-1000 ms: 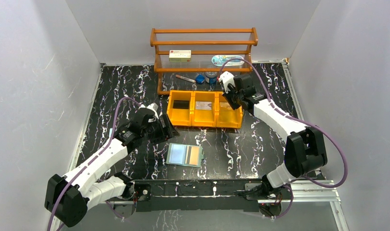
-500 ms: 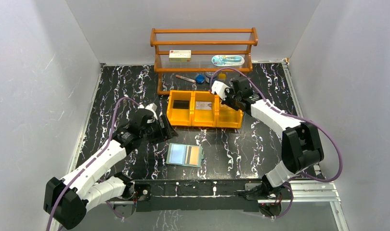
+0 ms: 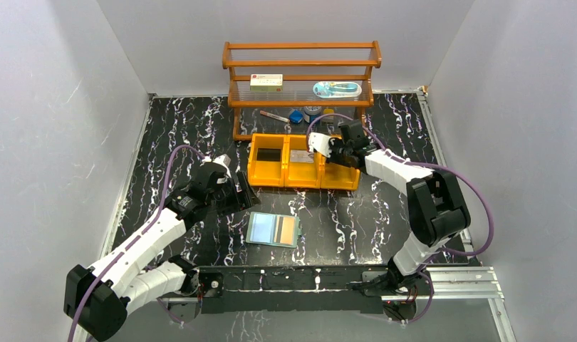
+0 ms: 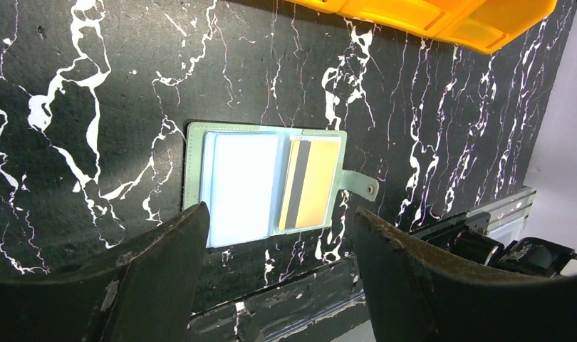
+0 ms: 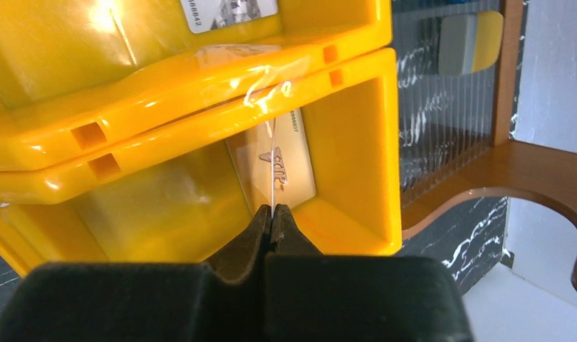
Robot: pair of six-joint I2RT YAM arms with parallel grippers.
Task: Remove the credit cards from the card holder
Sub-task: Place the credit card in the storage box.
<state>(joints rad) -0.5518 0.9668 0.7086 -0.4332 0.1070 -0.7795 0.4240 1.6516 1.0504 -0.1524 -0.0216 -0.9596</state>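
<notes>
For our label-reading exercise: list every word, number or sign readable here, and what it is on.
Seemingly "...0042", cut off at the frame edge: grey card in an orange bin.
Digits and emblem on the tan card: too blurred.
Red label on the white box: too small.

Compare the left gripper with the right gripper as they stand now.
Jaws: the left gripper is wide open and empty. The right gripper is shut, seemingly pinching a thin card seen edge-on.
Place: the left gripper hangs over the open card holder. The right gripper is at the right-hand compartment of the orange bin.
Both have black fingers.
</notes>
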